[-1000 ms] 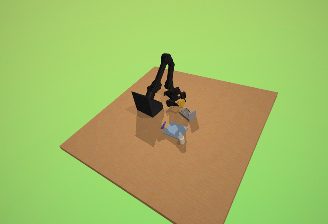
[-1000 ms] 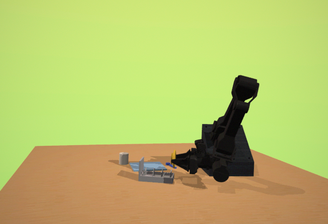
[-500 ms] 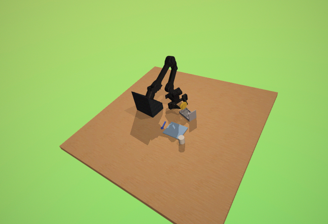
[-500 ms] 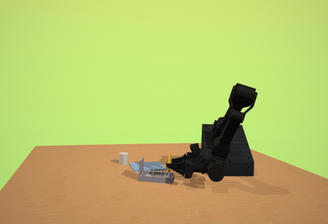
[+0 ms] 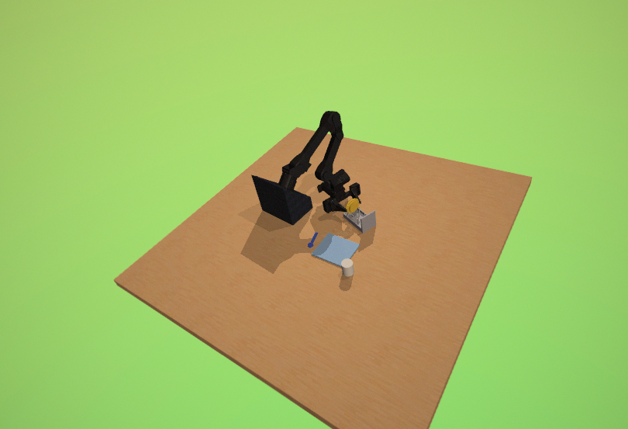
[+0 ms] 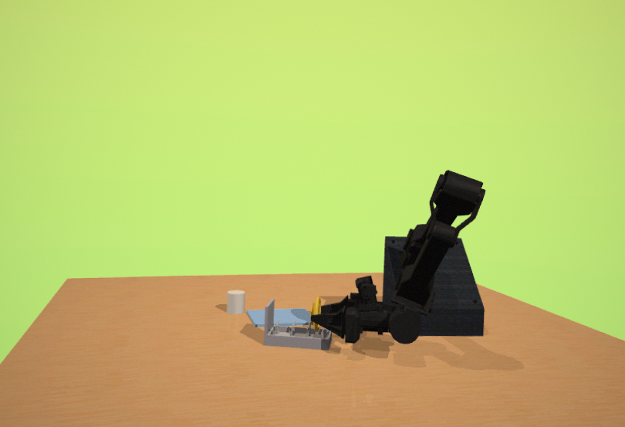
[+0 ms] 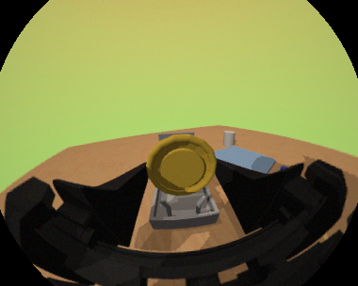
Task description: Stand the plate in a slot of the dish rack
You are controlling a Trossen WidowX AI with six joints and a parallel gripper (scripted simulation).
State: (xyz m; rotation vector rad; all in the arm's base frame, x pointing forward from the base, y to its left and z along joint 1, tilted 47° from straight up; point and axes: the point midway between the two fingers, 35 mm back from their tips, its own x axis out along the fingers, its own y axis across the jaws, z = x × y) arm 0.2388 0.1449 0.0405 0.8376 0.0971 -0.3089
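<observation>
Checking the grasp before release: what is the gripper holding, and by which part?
The gripper holds the yellow plate, upright, by its rim, over the dish rack.

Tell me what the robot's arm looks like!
The arm is all black and chunky, with rounded joints and a boxy dark base behind it. Its gripper has two black pointed fingers. No cables or markings show.

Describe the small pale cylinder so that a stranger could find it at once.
On the brown wooden table, find the light blue square mat. The cream cylindrical cup stands at the mat's corner farthest from the black robot base. It alone is plain, round and pale.
</observation>
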